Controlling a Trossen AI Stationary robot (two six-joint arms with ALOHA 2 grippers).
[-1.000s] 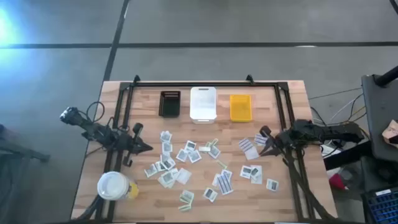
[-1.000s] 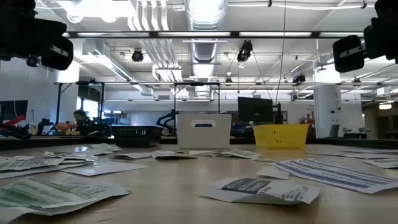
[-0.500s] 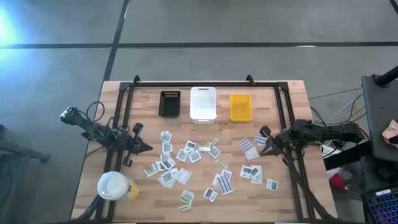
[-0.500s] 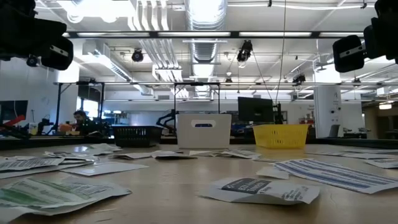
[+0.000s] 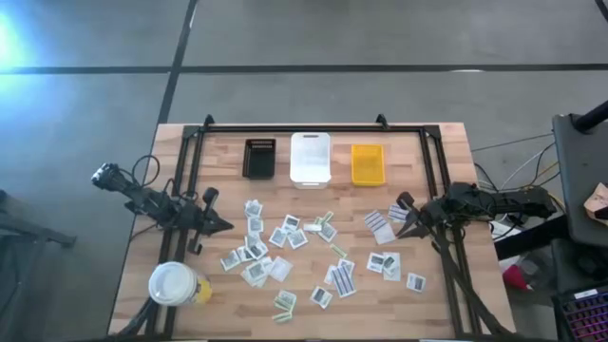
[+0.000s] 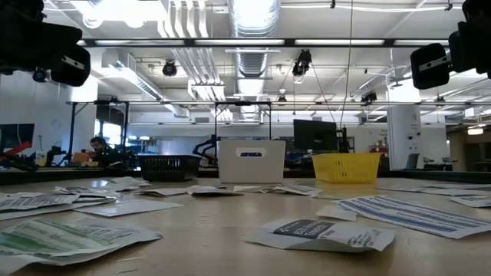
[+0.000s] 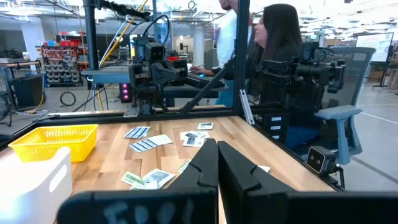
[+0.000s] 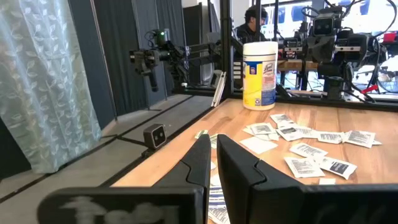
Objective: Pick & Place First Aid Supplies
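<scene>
packets: the first aid supplies (image 5: 294, 249) lie loose and flat across the middle and near half of the table (image 5: 446, 161), none in any bin; white squares with dark patches, blue-striped ones (image 5: 379, 224) toward 3 o'clock, pale yellow-green strips (image 5: 284, 304) toward 6 o'clock
packets, low view: a green-printed packet lies nearest the camera, then a dark-patched square, a blue-striped sheet (image 6: 414, 214) beside it
bins: 3 in a row at 12 o'clock of the scatter, black bin (image 5: 258, 158), white bin (image 5: 310, 158), yellow bin (image 5: 368, 163), well apart from the packets
left gripper (image 5: 222, 225): at 9 o'clock of the scatter, arm stretched level from the table's left edge, tip pointing toward 3 o'clock just short of the nearest packets; fingers (image 7: 205, 163) pressed together, holding nothing
right gripper (image 5: 403, 203): at 3 o'clock, arm reaching in low from the right edge, tip pointing toward 9 o'clock, over the blue-striped packets; jaws almost together with a narrow slit between the fingers (image 8: 200, 160), nothing between them
tub: large white-lidded tub of wipes at 7 o'clock, near the table's front left corner
room: 2 people, one standing and one sitting, beyond the table in the left wrist view
</scene>
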